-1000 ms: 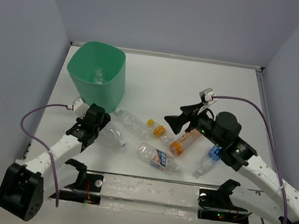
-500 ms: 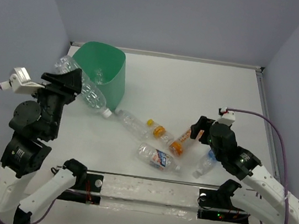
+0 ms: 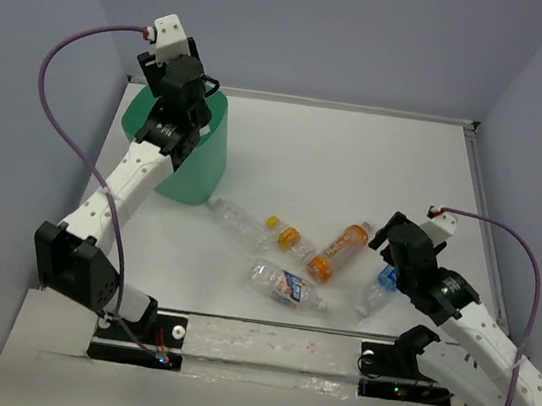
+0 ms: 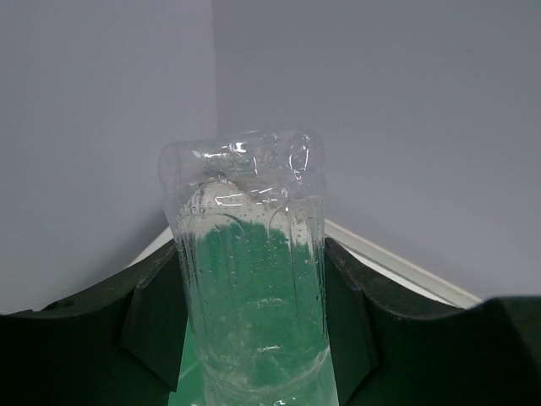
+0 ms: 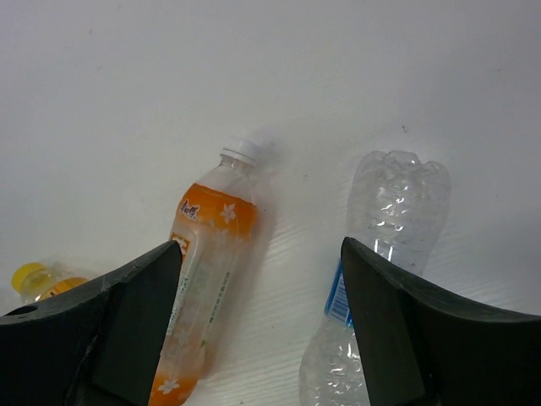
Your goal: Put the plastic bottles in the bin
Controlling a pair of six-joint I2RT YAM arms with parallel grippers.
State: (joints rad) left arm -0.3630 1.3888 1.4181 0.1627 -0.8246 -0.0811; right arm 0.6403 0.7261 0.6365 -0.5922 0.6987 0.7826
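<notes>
— Where was the left gripper [image 3: 185, 110]?
— Up at the far left corner of the table [image 3: 357, 165], right above the mint-green bin [image 3: 199, 165]. Its jaws were clamped on a clear bottle [image 4: 245, 203], and in the wrist view the bin's green showed through the plastic.
— And the right gripper [image 5: 258, 279]?
— Its jaws stood apart with nothing between them, hovering over the table. Below it, an orange-labelled bottle [image 5: 207, 271] lay just inside one finger and a blue-labelled bottle [image 5: 376, 254] just inside the other, side by side but not touching.
— The other bottles?
— All lying on the table near the middle. An unlabelled bottle [image 3: 236, 218] was closest to the bin, a yellow-capped bottle [image 3: 287, 234] just beside it, and a white-and-orange-labelled bottle [image 3: 285, 286] nearer the arms' bases
</notes>
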